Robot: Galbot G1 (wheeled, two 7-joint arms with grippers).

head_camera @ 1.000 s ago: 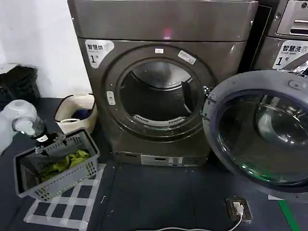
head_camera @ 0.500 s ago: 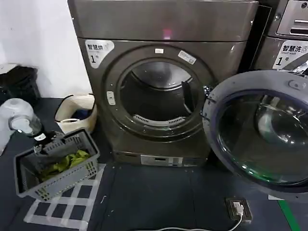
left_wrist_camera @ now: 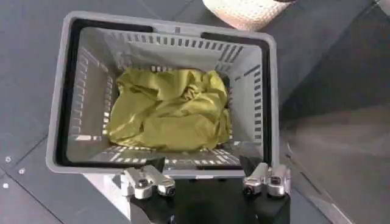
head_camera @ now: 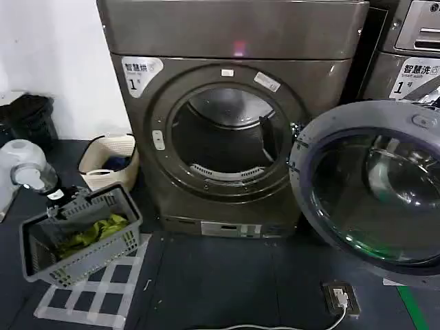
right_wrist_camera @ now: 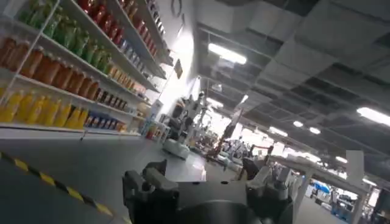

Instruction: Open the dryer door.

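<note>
The grey dryer [head_camera: 234,31] stands straight ahead, its drum opening [head_camera: 227,141] uncovered. The round glass dryer door [head_camera: 371,185] hangs swung wide to the right on its hinge. Low on the left, my left gripper [head_camera: 60,208] holds the near rim of a grey slatted basket [head_camera: 103,251], which hangs tilted above the floor. In the left wrist view my left gripper [left_wrist_camera: 206,181] sits at that rim [left_wrist_camera: 61,109], with a yellow-green cloth [left_wrist_camera: 170,109] inside the basket. My right gripper [right_wrist_camera: 207,189] points about level across the room, open and holding nothing.
A beige basket [head_camera: 103,161] sits by the wall left of the dryer. A checkered mat [head_camera: 96,295] lies under the grey basket. A floor socket [head_camera: 340,299] with a cable lies in front of the door. A second machine [head_camera: 412,62] stands to the right.
My left arm and the grey basket have barely moved. The dryer door has stayed swung wide.
</note>
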